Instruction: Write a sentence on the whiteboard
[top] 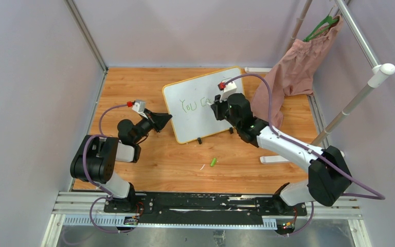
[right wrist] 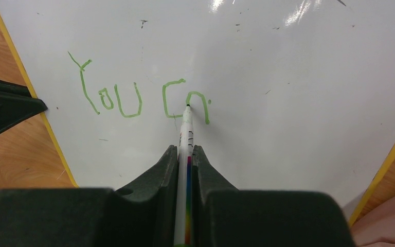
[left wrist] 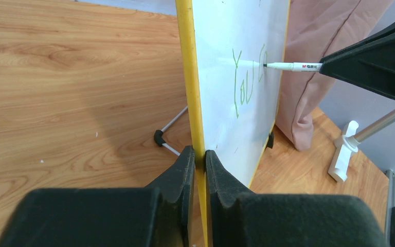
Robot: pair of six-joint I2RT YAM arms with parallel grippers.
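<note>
The whiteboard (top: 195,103) stands tilted on the wooden table, white with a yellow rim (left wrist: 187,77). Green writing (right wrist: 118,98) on it reads "You" and then a "C" with a partly drawn letter after it. My left gripper (left wrist: 199,154) is shut on the board's left rim. In the top view it (top: 165,118) sits at the board's left edge. My right gripper (right wrist: 185,150) is shut on a white marker (right wrist: 186,128); its tip touches the board at the partly drawn letter. In the top view it (top: 213,105) is in front of the board's right half.
A green marker cap (top: 213,162) lies on the table in front of the board. A pink cloth (top: 293,72) hangs from a white rack (top: 370,82) at the back right, close behind my right arm. The rack's white foot (left wrist: 342,154) stands right of the board.
</note>
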